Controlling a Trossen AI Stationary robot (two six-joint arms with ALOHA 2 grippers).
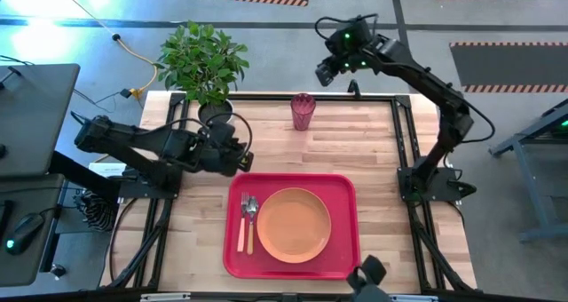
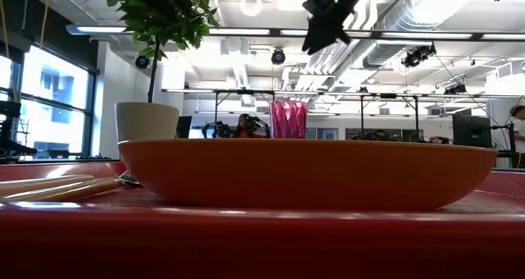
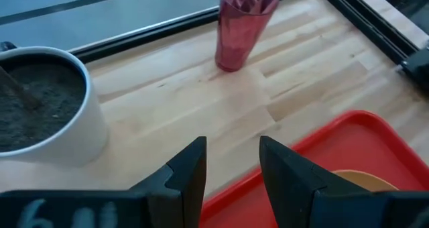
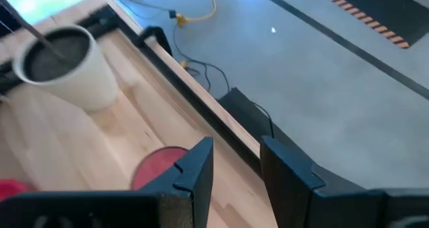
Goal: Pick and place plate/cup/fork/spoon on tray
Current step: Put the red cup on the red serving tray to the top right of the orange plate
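The red tray lies at the table's near middle. On it rest the orange plate and, to its left, the fork and spoon. The pink cup stands upright on the wood at the far middle and shows in the left wrist view and the right wrist view. My left gripper is open and empty, high above the tray's far-left corner. My right gripper is open and empty, high beyond the table's far edge, right of the cup.
A white plant pot with a leafy plant stands at the far left of the table, left of the cup. Black frame rails run along the table's edges. A yellow cable lies on the floor behind.
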